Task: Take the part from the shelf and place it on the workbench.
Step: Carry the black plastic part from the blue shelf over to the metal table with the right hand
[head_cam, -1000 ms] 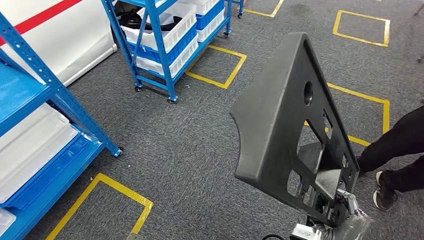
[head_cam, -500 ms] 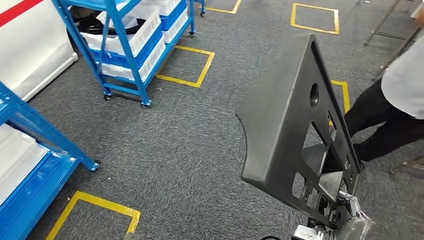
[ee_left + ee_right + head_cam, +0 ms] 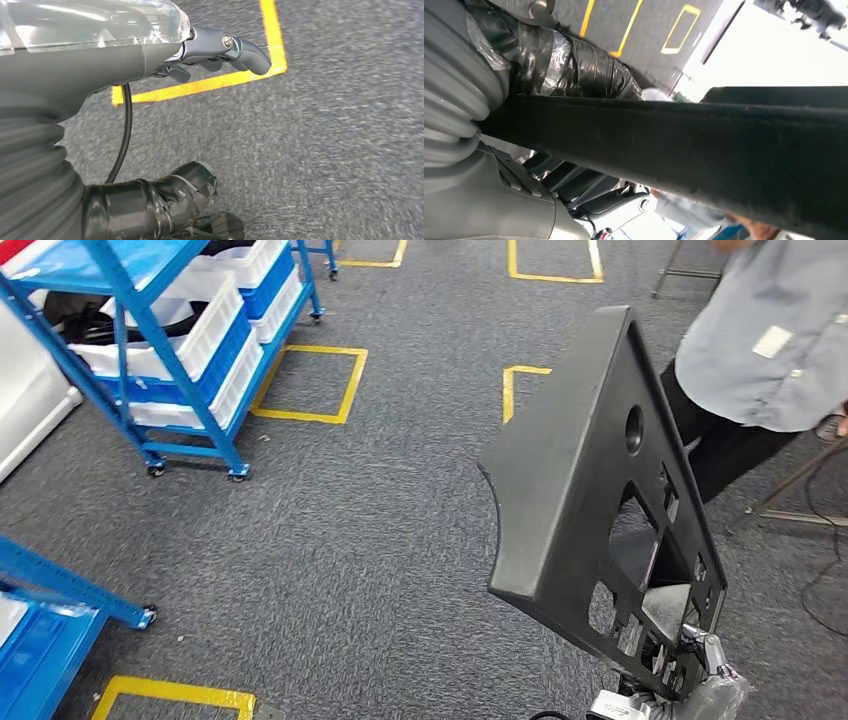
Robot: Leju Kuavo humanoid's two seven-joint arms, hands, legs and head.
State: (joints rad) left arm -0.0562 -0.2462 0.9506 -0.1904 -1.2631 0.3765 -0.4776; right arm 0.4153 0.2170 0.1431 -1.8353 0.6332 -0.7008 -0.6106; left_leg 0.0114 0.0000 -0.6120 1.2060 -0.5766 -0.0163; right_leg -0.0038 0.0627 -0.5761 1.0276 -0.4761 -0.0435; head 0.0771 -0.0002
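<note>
Black moulded plastic, that is what the part looks like from where I stand: a broad panel, roughly triangular, with a round hole and several square cut-outs. It is off the shelf and up in the air over the grey carpet, standing on end with its long axis rising from the robot's right hand up and away toward the narrow top corner. The grip is at the lowest corner, so nearly all of the panel sits above and ahead of the hand, tilted a little. In the right wrist view the fingers are wrapped around the panel's dark edge, clamped on it.

Down at the robot's side, the left hand hangs over the carpet with nothing in it, fingers loosely curled and apart. It is well away from the part, so I judge the right arm alone must carry and set it down.

Blue wheeled shelving with white bins stands off to the left. A person in a grey shirt is close behind the panel's far edge. I can't see a workbench.
</note>
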